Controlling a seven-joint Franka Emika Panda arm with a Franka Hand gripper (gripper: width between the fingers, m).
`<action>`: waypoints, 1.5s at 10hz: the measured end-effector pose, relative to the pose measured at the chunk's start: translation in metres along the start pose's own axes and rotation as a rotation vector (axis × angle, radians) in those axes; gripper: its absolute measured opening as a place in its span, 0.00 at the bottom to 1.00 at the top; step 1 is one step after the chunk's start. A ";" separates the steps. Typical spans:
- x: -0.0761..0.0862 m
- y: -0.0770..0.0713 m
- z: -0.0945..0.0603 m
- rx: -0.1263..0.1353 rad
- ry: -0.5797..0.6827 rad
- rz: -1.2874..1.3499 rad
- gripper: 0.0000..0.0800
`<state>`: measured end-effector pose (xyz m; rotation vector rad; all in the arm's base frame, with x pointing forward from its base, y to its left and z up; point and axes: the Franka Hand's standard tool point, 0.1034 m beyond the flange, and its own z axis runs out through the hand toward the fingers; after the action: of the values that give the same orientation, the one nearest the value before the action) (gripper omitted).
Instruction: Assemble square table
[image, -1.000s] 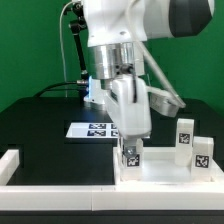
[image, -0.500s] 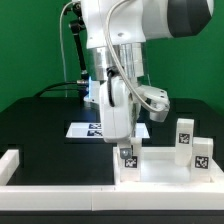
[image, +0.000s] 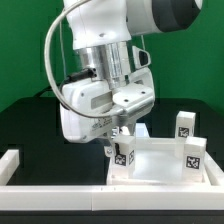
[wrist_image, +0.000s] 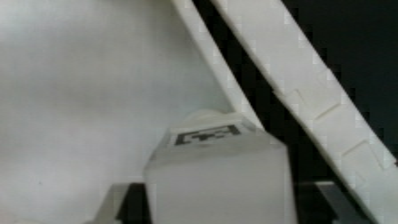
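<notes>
Leg-fitting step, I judge: gripper (image: 121, 148) clamped on a tagged leg (image: 123, 153) at center-bottom of the exterior view, standing on the square top (image: 160, 163) by its near-left corner; next needs letting go of the leg and lifting away, w/o tilting.

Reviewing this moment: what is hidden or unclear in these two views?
- Gripper, exterior view: the arm's body and the leg cover its fingers, so open or shut is unclear.
- Tabletop, exterior view: the gripper and leg hide part of it.
- Marker board: hidden behind the arm.
- Wrist view: blurred; the leg fills only the lower middle, tag visible but unreadable.
</notes>
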<state>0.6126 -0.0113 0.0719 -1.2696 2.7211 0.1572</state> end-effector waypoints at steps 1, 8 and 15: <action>0.001 0.000 0.000 -0.002 0.002 -0.007 0.39; -0.011 -0.003 -0.049 -0.011 -0.054 -0.019 0.80; -0.021 0.005 -0.079 -0.038 -0.068 -0.041 0.81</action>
<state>0.6154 -0.0041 0.1529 -1.3044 2.6452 0.2447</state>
